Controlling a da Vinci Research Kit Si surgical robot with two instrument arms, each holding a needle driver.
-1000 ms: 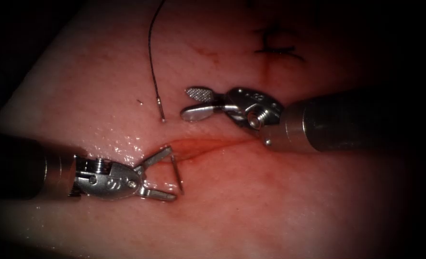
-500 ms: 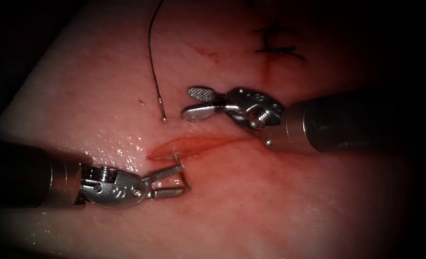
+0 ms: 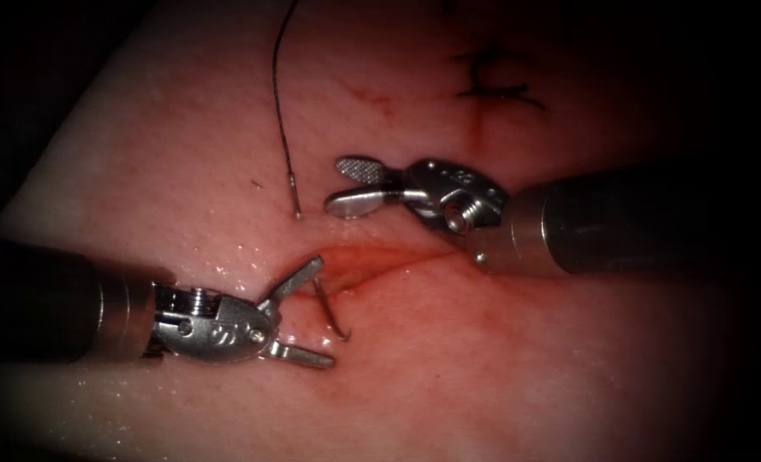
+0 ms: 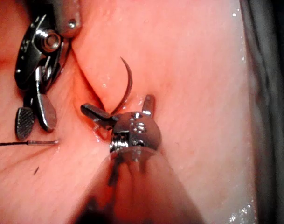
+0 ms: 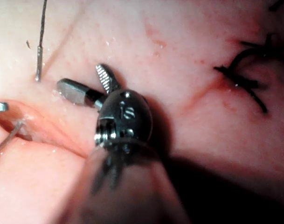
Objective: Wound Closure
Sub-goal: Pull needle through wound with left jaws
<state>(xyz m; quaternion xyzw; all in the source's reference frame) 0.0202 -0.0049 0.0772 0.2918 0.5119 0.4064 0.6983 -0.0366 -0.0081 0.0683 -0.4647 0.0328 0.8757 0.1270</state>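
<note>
Right tool jaws apart, empty; needle apparently emerging from cut; knotted stitch beyond.

Knotted dark stitch upper right; small dark speck left of centre.

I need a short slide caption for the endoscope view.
Both tools open and empty: needle emerges from the cut by the left tool; right tool above.

left tool's upper jaw blocks cut's left end | tissue below: open | knot above
</note>
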